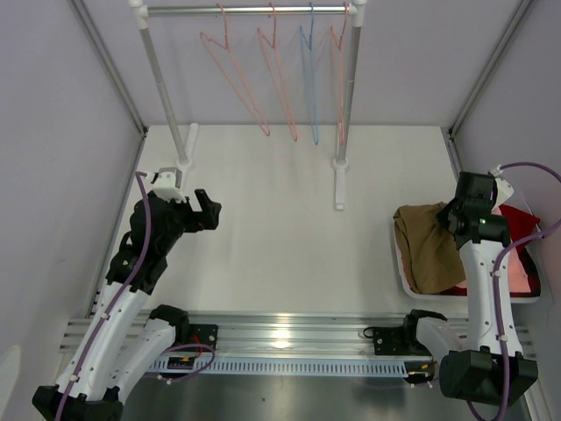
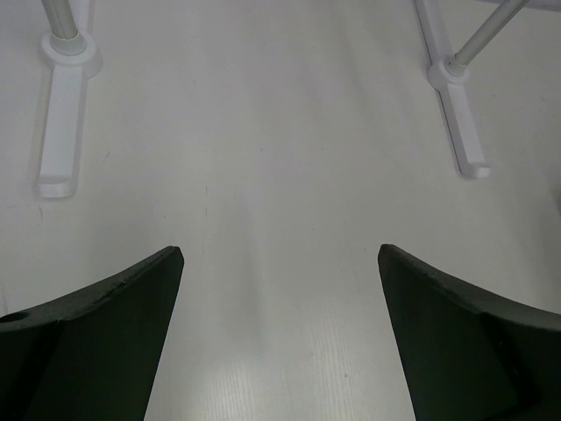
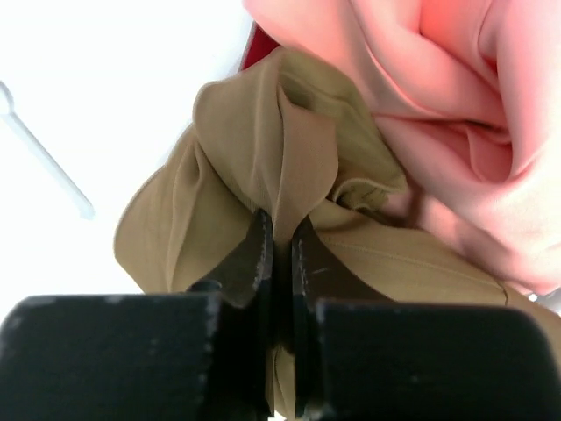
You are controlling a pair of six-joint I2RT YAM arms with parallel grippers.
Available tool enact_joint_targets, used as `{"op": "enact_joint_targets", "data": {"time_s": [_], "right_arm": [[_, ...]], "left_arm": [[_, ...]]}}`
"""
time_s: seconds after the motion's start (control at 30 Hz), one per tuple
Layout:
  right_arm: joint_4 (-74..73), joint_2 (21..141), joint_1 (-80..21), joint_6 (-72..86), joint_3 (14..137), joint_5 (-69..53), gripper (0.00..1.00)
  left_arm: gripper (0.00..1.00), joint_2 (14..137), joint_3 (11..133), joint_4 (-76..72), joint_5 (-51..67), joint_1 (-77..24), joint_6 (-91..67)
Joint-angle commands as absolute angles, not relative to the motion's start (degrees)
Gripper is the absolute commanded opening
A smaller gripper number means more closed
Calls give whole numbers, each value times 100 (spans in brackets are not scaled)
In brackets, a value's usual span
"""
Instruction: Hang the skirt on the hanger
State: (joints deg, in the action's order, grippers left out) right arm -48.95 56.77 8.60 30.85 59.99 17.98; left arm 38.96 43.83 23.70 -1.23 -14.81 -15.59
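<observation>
Fingers (image 3: 252, 259) of my right gripper (image 3: 280, 230) are pressed almost together on a raised fold of the skirt (image 3: 263, 140). The tan cloth is pinched between the tips and bunches up just beyond them. The skirt lies crumpled in a white tray (image 1: 399, 272) at the right edge of the table, filling the tray's left side. A pink cloth (image 3: 438, 88) touches it on one side and a red cloth (image 1: 521, 219) lies further in. Seen from above, the fingertips show to the left of my right wrist, where the grip is made. My left gripper (image 2: 280, 254) is spread wide and holds nothing. It hovers over bare table (image 2: 280, 132) on the left, well apart from the skirt. The hanger (image 1: 235, 86), a thin pink wire one, hangs among others on a rail (image 1: 245, 10) at the far end of the table, well apart from both arms. I judge the task barely begun. A hold on the skirt is made, but as far as I can see the skirt is not yet lifted from the tray. Taking a hanger off the rail, spreading the skirt and putting it on the hanger are all left to do.
</observation>
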Motion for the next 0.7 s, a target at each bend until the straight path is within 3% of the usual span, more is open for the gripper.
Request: {"op": "enact_joint_targets", "data": {"time_s": [0.0,0.37,0.67], "right_arm": [[-4957,5607,879,2980,6792,1591,0],[-5063,6046,870,2988,9569,319,0],[-4325,6372,29,3085,10502,-264,0]], "left_arm": [[99,3858,4579,2241,-44,-1441,-1635],[99,3911,4579,2224,167,-1441,-1644],[99,3929,4579,2224,167,-1441,-1644]]}}
